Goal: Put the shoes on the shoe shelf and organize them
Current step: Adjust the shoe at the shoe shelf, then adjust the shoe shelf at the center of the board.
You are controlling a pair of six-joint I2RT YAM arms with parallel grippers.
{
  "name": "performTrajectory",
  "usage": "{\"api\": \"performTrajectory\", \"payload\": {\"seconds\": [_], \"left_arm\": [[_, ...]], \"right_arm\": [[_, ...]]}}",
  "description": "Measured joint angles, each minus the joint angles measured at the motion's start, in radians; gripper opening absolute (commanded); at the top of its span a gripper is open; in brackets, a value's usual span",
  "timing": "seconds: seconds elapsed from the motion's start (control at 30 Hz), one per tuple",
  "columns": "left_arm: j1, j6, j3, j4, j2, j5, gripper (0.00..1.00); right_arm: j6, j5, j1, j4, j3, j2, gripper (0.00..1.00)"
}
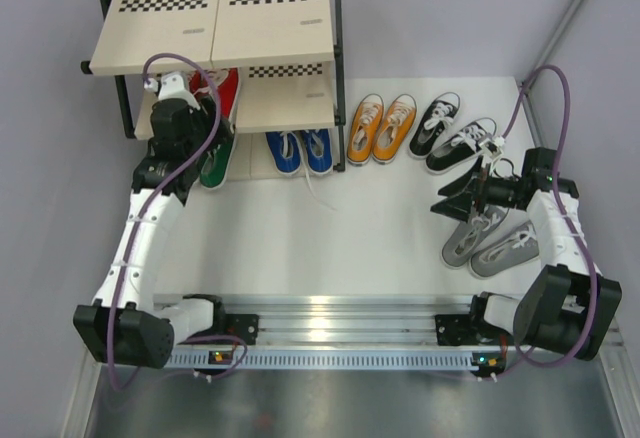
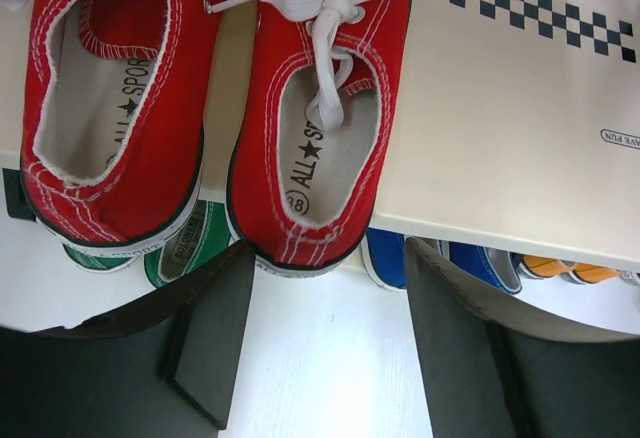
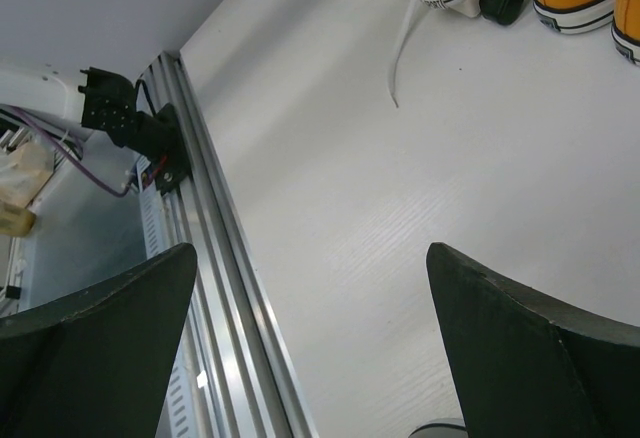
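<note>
White tabletop [image 1: 330, 228] between lilac-grey walls [image 1: 450, 8] — shoe shelf [image 1: 150, 43] stands back-left.

- The red shoes [image 2: 270, 158] lose their toes at the top edge of the left wrist view.
- Of the green shoes [image 2: 190, 248] only heel slivers show under them (the rest is covered).
- The blue shoes [image 1: 284, 151] have their far ends hidden under a shelf board [image 1: 290, 103].
- The right arm [image 1: 555, 223] covers part of the grey shoes [image 1: 505, 251].
</note>
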Motion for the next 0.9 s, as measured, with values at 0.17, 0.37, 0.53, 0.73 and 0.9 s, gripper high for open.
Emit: {"api": "performTrajectory", "payload": {"seconds": [0.17,0.37,0.53,0.73,0.9], "left_arm": [[0.004,0.011,0.001,0.007,-0.028,0.002,0.7],[0.005,0.122,0.002,0.008,-0.15,0.028,0.61],[0.004,0.227,0.002,0.026,-0.23,0.152,0.14],[-0.141,0.384,0.011,0.039,-0.174,0.175,0.0],[-0.463,0.589,0.052,0.037,-0.027,-0.025,0.0]], "right_arm": [[-0.02,-0.004,-0.006,-0.026,0.013,0.002,0.98],[-0.041,-0.008,-0.007,-0.052,0.013,0.003,0.98],[-0.049,-0.008,-0.01,-0.067,0.013,0.003,0.98],[-0.056,-0.008,-0.011,-0.067,0.013,0.003,0.98],[-0.057,-0.008,-0.011,-0.068,0.013,0.003,0.98]]}}
